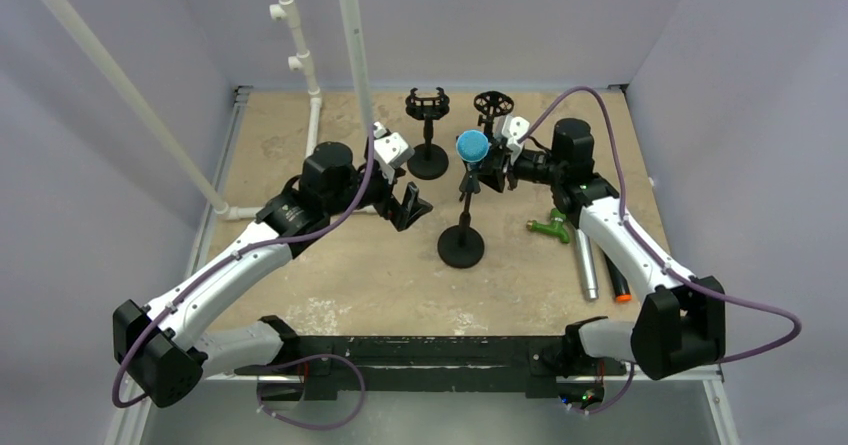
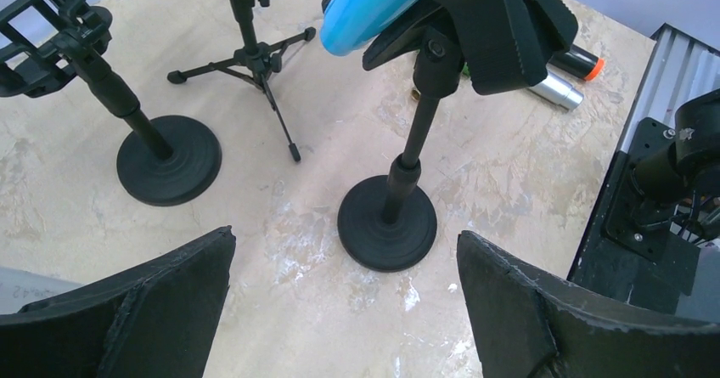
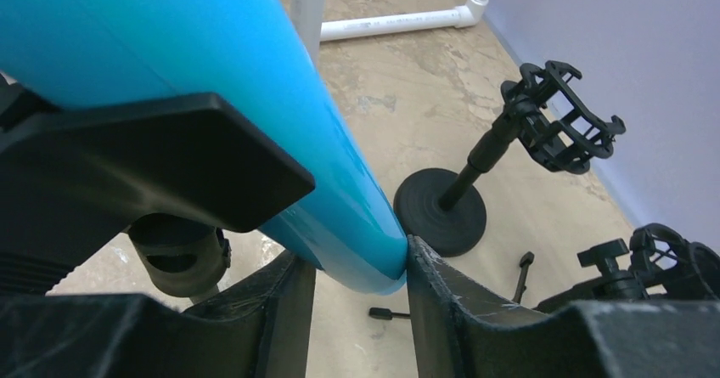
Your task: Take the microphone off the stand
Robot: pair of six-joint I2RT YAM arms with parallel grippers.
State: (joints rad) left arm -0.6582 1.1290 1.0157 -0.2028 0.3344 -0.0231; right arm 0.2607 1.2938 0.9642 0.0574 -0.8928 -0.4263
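Note:
The blue microphone [image 1: 472, 147] sits tilted in the black clip [image 2: 501, 30] of a round-based stand [image 1: 461, 247] in the middle of the table. My right gripper [image 1: 492, 168] reaches in from the right. In the right wrist view its fingers [image 3: 441, 284] press on both sides of the microphone's [image 3: 212, 72] lower end, so the right gripper [image 3: 357, 263] is shut on it. The clip [image 3: 153, 157] still holds the microphone body. My left gripper [image 1: 410, 207] hovers left of the stand, wide open [image 2: 345, 235], with nothing between its fingers and the stand's base [image 2: 386, 222] ahead of it.
An empty shock-mount stand [image 1: 428, 135] and a small tripod stand [image 1: 493, 105] stand behind. A green object [image 1: 550, 227], a silver cylinder [image 1: 587, 265] and an orange-tipped marker [image 1: 620, 285] lie at the right. White pipes [image 1: 300, 65] rise at the back left.

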